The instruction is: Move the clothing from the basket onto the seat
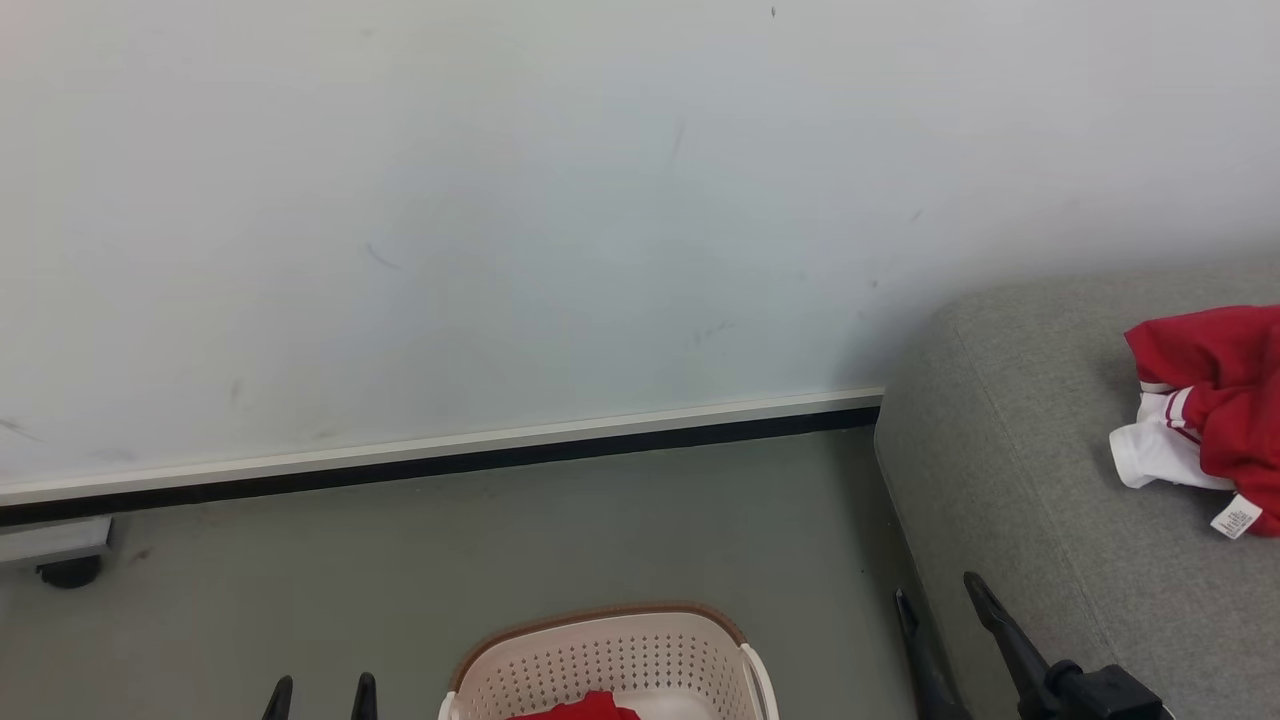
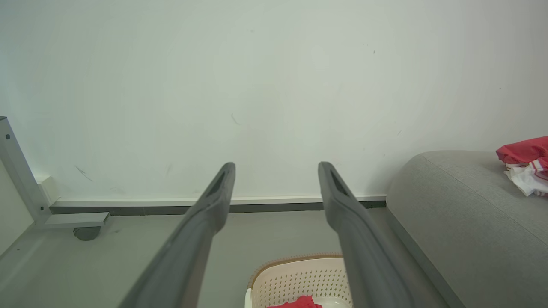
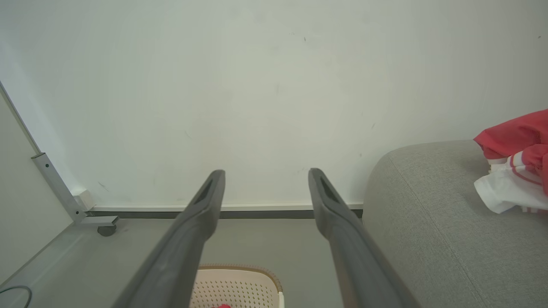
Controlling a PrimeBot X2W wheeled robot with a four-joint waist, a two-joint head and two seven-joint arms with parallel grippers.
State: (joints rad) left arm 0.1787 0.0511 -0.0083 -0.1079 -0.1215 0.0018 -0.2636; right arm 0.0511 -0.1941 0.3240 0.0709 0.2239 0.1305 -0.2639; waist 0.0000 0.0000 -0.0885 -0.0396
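Clothing (image 1: 1215, 400) on seat (image 1: 1020, 480), basket (image 1: 610, 660) beside it on floor

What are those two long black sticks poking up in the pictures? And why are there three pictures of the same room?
The sticks are a robot's fingers. It has two arms, and each ends in a gripper with two long dark fingers. One picture comes from a camera on the robot's head; there the left gripper peeks up at the bottom, and the right gripper is near the grey seat. The other two pictures come from cameras on its wrists, looking along the fingers of the left gripper and the right gripper. Both grippers are open and hold nothing. On the floor stands a cream basket with a red garment in the basket. Another red and white garment on the seat already lies there. The robot's job is to move the clothes from basket to seat.
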